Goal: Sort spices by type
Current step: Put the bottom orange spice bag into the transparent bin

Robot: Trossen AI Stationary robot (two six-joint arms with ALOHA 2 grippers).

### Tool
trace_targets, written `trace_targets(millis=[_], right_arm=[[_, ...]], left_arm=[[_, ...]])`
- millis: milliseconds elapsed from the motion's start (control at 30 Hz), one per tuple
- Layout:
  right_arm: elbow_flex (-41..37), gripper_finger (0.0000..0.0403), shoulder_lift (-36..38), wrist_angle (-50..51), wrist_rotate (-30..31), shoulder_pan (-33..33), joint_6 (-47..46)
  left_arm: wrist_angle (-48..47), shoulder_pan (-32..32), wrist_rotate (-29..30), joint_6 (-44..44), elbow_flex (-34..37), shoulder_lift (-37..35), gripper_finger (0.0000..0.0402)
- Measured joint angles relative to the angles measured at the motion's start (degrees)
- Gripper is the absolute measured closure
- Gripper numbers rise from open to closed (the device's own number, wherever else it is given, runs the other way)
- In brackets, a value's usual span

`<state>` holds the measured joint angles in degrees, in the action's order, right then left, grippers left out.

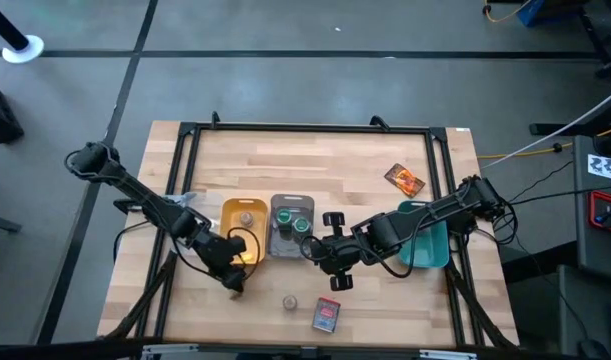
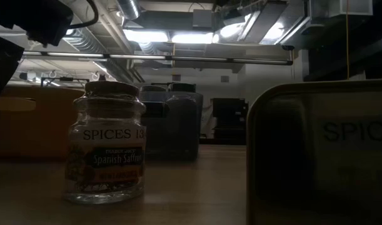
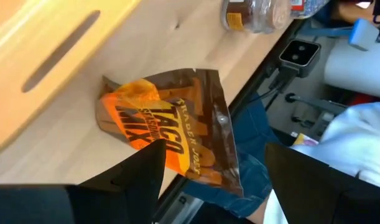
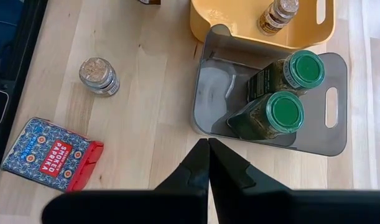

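Note:
My left gripper [image 3: 214, 180] [image 1: 233, 278] is open just near of the yellow tray [image 1: 228, 215]. A brown-orange taco packet [image 3: 171, 134] lies tilted between its fingers, with one corner on the wood. My right gripper [image 4: 208, 146] [image 1: 330, 265] is shut and hovers by the grey tray's near wall [image 4: 239, 127]. That tray holds two green-lidded jars [image 4: 305, 68] [image 4: 284, 113]. One tan jar [image 4: 280, 12] stands in the yellow tray and another [image 4: 97, 74] [image 2: 106, 150] on the table. A red box [image 4: 53, 152] [image 1: 326, 315] lies flat near it. A second packet [image 1: 405, 179] lies far right. My left gripper has one finger [image 3: 140, 177] in front of the taco packet's lower edge [image 3: 177, 158]; whether it touches the packet I cannot tell. The other finger stands apart from it.
A teal tray [image 1: 425, 248] sits under the right arm near the table's right edge. A black frame rail [image 1: 305, 128] runs around the table top. The table's near edge is close behind the left gripper. A person's blue-clad legs [image 3: 252, 124] show beyond it.

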<state>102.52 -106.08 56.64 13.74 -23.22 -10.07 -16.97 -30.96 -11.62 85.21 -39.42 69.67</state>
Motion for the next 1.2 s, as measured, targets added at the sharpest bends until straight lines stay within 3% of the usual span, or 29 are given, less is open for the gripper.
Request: trace_targets(millis=[500,667,967,1200], right_arm=[[0.00,0.0393,0.00,0.14,0.09,0.00,0.02],[0.00,0.0393,0.00,0.22,0.15,0.00,0.02],[0.00,0.0393,0.00,0.27,0.16,-0.01,0.02],[0.00,0.0393,0.00,0.28,0.17,-0.02,0.02]], left_arm=[[-2.10,0.00,-0.72,-3.19,0.02,4.00,0.0160],[-2.08,0.00,-1.51,-2.89,0.02,3.85,0.0224],[-2.13,0.00,-5.18,-2.91,0.01,3.62,0.0385],[-3.17,0.04,-4.93,-4.39,0.02,-0.96,0.0400]])
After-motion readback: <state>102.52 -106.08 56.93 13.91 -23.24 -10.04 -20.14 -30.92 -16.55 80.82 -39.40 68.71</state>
